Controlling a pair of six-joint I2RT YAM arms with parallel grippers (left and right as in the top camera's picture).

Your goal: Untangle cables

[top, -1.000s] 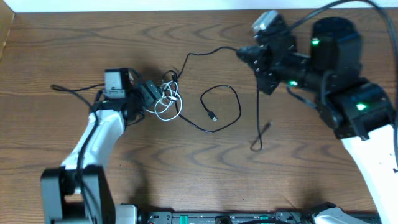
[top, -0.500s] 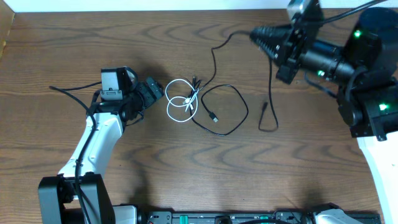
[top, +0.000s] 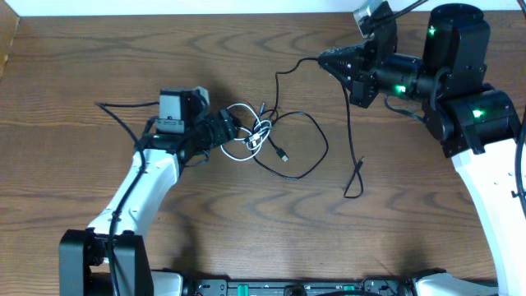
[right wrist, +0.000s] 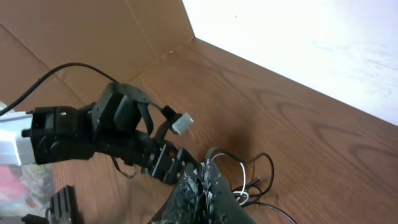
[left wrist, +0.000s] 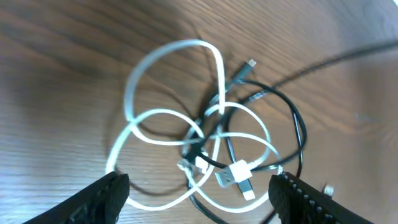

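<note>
Slack decides everything here: both cords look light, limp and thin, likely to slip through a loose pinch and to drag each other wherever they cross. The white cable (left wrist: 186, 43) lies coiled in several loops on the bench (top: 99, 49) left of centre. The black cable (top: 325, 146) threads through those coils and runs far and right to the right gripper (top: 327, 60), whose jaws are together, clamped on the black cable. The left gripper (top: 223, 130) hovers at the knot's left edge, jaws apart, straddling the coils and holding nothing. The best hold looks like an outer white loop clear of black strands, or the stiffer white plug (left wrist: 238, 176). Pinching a crossing would probably tighten the knot.
</note>
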